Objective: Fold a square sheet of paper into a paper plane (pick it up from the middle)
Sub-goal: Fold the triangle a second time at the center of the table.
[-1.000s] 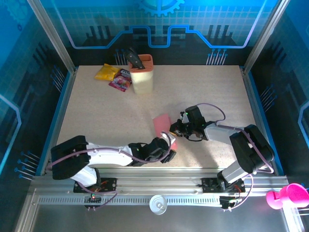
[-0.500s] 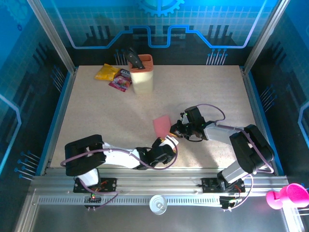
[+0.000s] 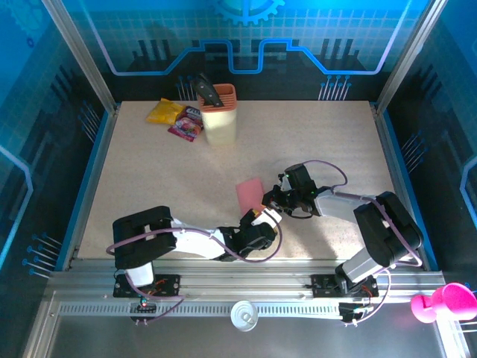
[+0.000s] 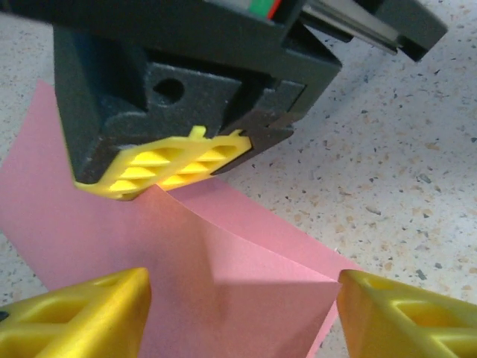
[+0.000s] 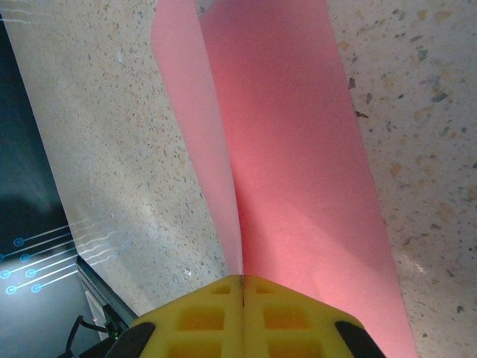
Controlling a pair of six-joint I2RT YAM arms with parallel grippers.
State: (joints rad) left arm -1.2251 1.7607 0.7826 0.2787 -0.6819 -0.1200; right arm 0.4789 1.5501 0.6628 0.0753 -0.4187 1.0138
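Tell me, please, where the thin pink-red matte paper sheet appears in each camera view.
Top external: thin pink-red matte paper sheet, just below picture centre.
Left wrist: the sheet, creased, across the lower left.
Right wrist: the sheet rises from bottom centre to the top edge.
Shared landmark: the yellow-fingered right gripper, shut on the sheet.

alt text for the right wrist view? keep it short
The right gripper is shut on the near edge of the pink sheet of paper, which is folded along a crease running away from the camera, with the left flap apparently raised. The paper lies on the speckled table.
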